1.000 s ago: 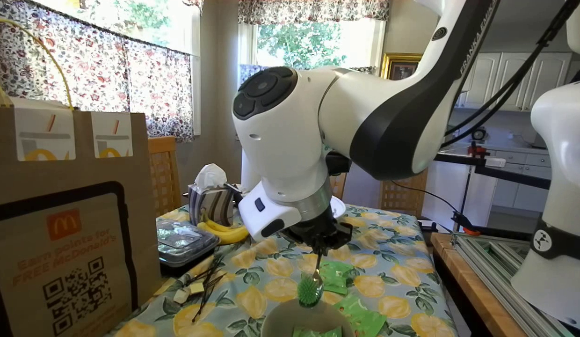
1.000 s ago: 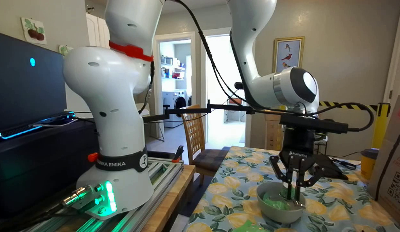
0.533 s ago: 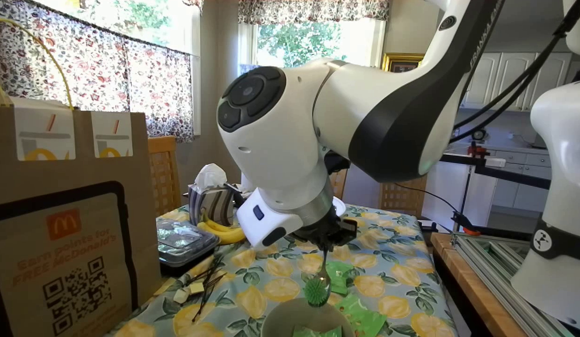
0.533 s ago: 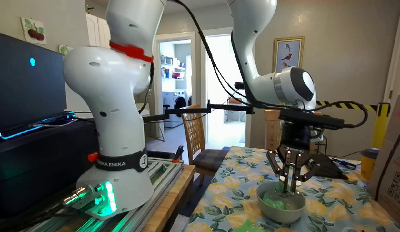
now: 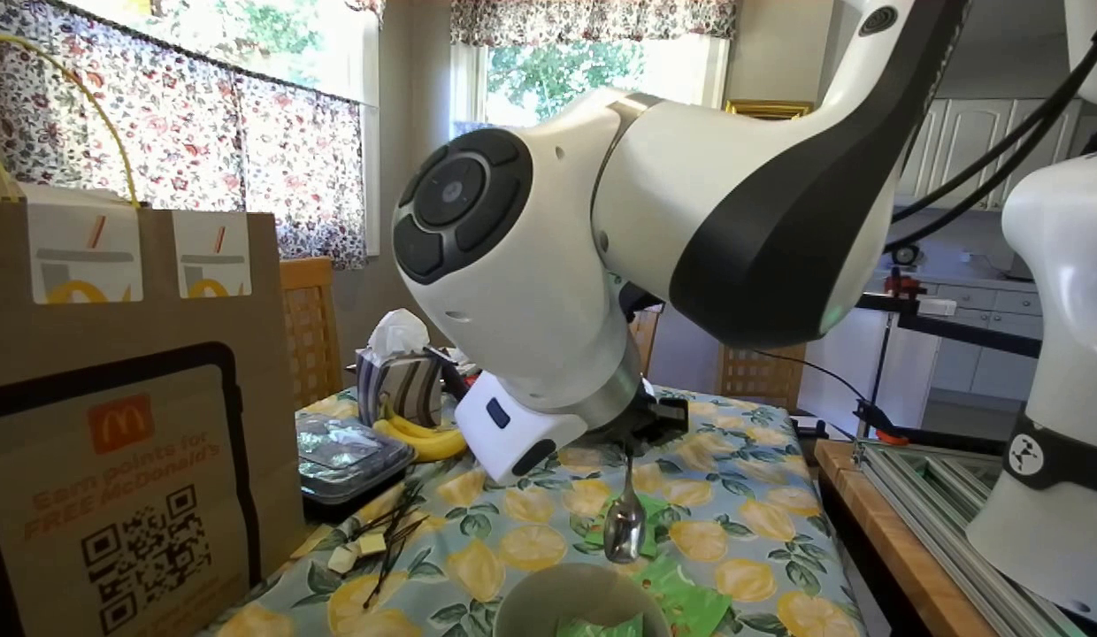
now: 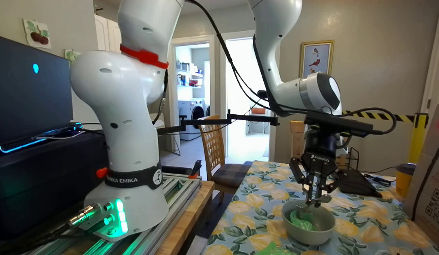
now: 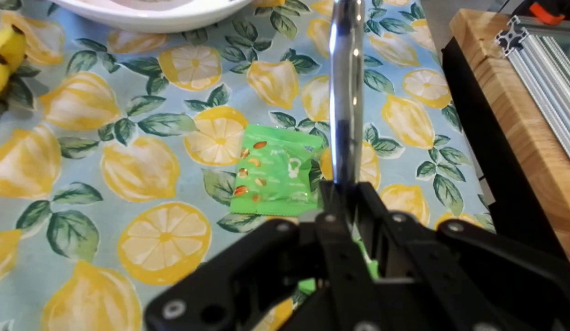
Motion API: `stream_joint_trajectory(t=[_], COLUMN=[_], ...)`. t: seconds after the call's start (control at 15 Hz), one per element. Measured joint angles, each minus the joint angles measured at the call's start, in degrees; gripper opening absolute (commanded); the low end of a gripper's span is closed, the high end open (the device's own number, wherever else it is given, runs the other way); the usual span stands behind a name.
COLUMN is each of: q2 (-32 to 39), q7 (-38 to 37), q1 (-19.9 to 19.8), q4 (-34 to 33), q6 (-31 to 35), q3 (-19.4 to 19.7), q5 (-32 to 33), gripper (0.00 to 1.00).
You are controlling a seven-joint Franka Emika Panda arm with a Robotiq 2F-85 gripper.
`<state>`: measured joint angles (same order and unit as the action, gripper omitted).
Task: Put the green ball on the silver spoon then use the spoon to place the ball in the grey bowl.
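- silver spoon [image 5: 625, 525], in an exterior view?
- long axis far to near, head nearest, handle gripped in the hand [image 7: 347, 195].
- and the green ball [image 6: 305, 214]?
- inside the grey bowl [image 6: 307, 237].

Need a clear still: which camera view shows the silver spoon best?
In an exterior view the silver spoon shows best: its whole head is unobstructed. The wrist view has a shiny stretch of handle, no head; in an exterior view only a small shiny part is clear.

Silver spoon [image 7: 345, 92] partly beyond the wrist view's top edge.
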<state>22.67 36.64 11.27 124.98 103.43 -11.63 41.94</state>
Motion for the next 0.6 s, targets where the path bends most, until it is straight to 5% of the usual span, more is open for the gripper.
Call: stream_joint_trajectory(t=[0.33, 0.6], q2=[0.1, -1.1], q7=[-0.4, -4.8], q1=[0.0, -1.8], q4=[-0.4, -0.5], q6=[-0.5, 7.8], q3=[-0.2, 0.3], q5=[1.8, 1.1], gripper=[0.04, 0.04])
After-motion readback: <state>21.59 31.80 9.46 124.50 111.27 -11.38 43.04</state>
